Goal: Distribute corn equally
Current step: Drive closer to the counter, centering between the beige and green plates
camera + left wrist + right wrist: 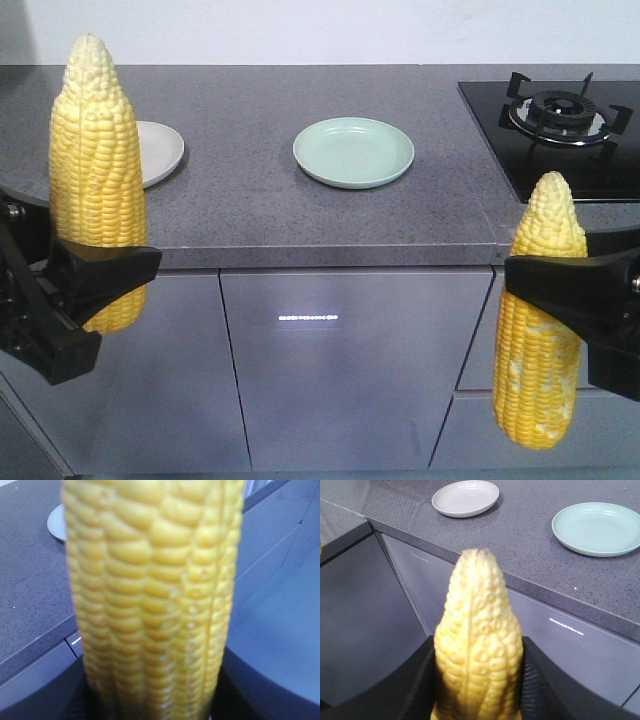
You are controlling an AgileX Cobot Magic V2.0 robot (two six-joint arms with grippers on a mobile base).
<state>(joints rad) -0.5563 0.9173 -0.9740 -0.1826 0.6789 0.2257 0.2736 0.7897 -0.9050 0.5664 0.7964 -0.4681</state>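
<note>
Two corn cobs are in view, both held up in the air in front of the desk [250,210]. The left gripper [100,275] has its jaws clamped on the lower half of the left cob [97,170] and holds it upright, tip up, to the left of the green plate [353,152] and nearer than it. The right gripper [548,290] has its jaws clamped round the middle of the right cob [540,385]. This cob is also upright, to the right of the green plate and lower, before the cabinet fronts [340,380]. Two plates sit on the desk: the green plate, and a white plate [162,150] well apart to its left. One gas burner [560,112] stands to the right of the green plate.
</note>
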